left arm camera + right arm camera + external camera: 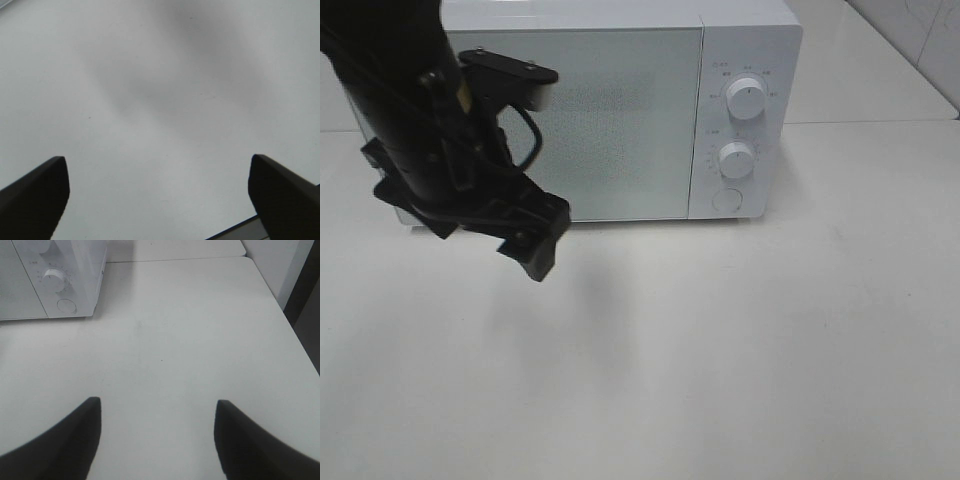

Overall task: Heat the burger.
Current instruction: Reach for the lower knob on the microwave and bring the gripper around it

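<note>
The burger is out of view in every frame. A white microwave stands at the back of the table with its door shut; its corner also shows in the right wrist view. My left gripper hangs in front of the microwave's lower left corner, above the table. In the left wrist view the left gripper is open, with only bare table between its fingers. My right gripper is open over the table to the right of the microwave and holds nothing. The exterior high view does not show it.
The microwave has two white knobs and a round button on its right panel. The white table stretches in front of it. The table's right edge drops off beside a dark gap.
</note>
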Robot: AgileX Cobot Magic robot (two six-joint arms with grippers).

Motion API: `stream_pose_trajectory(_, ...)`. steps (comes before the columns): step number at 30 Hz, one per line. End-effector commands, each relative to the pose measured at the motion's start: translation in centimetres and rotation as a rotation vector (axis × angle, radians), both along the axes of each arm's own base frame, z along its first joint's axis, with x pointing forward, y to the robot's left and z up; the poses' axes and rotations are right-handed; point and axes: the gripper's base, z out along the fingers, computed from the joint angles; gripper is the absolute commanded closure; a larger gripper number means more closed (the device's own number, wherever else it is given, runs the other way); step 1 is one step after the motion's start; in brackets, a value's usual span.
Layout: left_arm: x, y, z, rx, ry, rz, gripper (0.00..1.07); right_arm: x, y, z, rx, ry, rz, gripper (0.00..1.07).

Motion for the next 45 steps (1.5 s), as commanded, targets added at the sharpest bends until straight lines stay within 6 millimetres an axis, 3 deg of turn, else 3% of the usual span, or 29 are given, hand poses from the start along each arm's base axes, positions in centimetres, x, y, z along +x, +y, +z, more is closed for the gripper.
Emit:
stream_pose_trajectory(1, 0.2, 1.6, 0.6, -0.011, 0.035, 0.022, 0.17, -0.4, 0.0, 0.0, -0.004, -0.030, 0.005, 0.44)
stream_pose_trajectory(3, 0.5, 2.4, 0.8, -0.015, 0.042, 0.036, 0.17, -0.4, 0.0, 0.0, -0.004, -0.030, 0.005, 0.44)
stream_pose_trajectory(5, 1.2, 5.0, 1.2, -0.021, 0.058, 0.094, 0.17, -0.4, 0.0, 0.0, -0.004, -0.030, 0.005, 0.44)
stream_pose_trajectory(6, 1.2, 5.0, 1.2, -0.021, 0.058, 0.094, 0.17, -0.4, 0.0, 0.0, -0.004, -0.030, 0.005, 0.44)
stream_pose_trajectory(8, 1.5, 7.8, 1.3, -0.032, 0.063, 0.163, 0.17, -0.4, 0.0, 0.0, -0.004, -0.030, 0.005, 0.44)
stream_pose_trajectory(9, 1.5, 7.8, 1.3, -0.032, 0.063, 0.163, 0.17, -0.4, 0.0, 0.0, -0.004, -0.030, 0.005, 0.44)
stream_pose_trajectory(10, 1.5, 10.0, 1.4, -0.039, 0.067, 0.211, 0.17, -0.4, 0.0, 0.0, -0.004, -0.030, 0.005, 0.44)
stream_pose_trajectory(12, 1.5, 10.8, 1.3, -0.039, 0.070, 0.225, 0.17, -0.4, 0.0, 0.0, -0.004, -0.030, 0.005, 0.44)
stream_pose_trajectory(14, 0.9, 13.5, 1.3, -0.058, 0.082, 0.283, 0.17, -0.4, 0.0, 0.0, -0.004, -0.030, 0.005, 0.44)
stream_pose_trajectory(18, 0.0, 15.8, 1.0, -0.083, 0.101, 0.347, 0.17, -0.4, 0.0, 0.0, -0.004, -0.030, 0.005, 0.44)
stream_pose_trajectory(20, -1.9, 17.6, 0.9, -0.118, 0.108, 0.391, 0.17, -0.4, 0.0, 0.0, -0.004, -0.030, 0.005, 0.44)
stream_pose_trajectory(26, -4.1, 18.7, 0.8, -0.120, 0.099, 0.411, 0.17, -0.4, 0.0, 0.0, -0.004, -0.030, 0.005, 0.44)
stream_pose_trajectory(29, -5.9, 18.9, 1.1, -0.125, 0.071, 0.417, 0.17, -0.4, 0.0, 0.0, -0.004, -0.030, 0.005, 0.44)
stream_pose_trajectory(31, -8.4, 18.9, 1.4, -0.139, 0.014, 0.415, 0.17, -0.4, 0.0, 0.0, -0.004, -0.030, 0.005, 0.44)
stream_pose_trajectory(33, -9.1, 18.9, 1.3, -0.141, 0.004, 0.415, 0.17, -0.4, 0.0, 0.0, -0.004, -0.030, 0.005, 0.44)
stream_pose_trajectory(34, -10.4, 19.0, 1.6, -0.152, -0.040, 0.413, 0.17, -0.4, 0.0, 0.0, -0.004, -0.030, 0.005, 0.44)
stream_pose_trajectory(38, -12.3, 19.0, 2.5, -0.174, -0.127, 0.408, 0.17, -0.4, 0.0, 0.0, -0.004, -0.030, 0.005, 0.44)
stream_pose_trajectory(39, -13.6, 19.0, 3.2, -0.187, -0.195, 0.402, 0.17, -0.4, 0.0, 0.0, -0.004, -0.030, 0.005, 0.44)
stream_pose_trajectory(43, -15.3, 19.2, 3.8, -0.194, -0.278, 0.392, 0.17, -0.4, 0.0, 0.0, -0.004, -0.030, 0.005, 0.44)
stream_pose_trajectory(45, -17.4, 19.4, 3.7, -0.187, -0.358, 0.382, 0.17, -0.4, 0.0, 0.0, -0.004, -0.030, 0.005, 0.44)
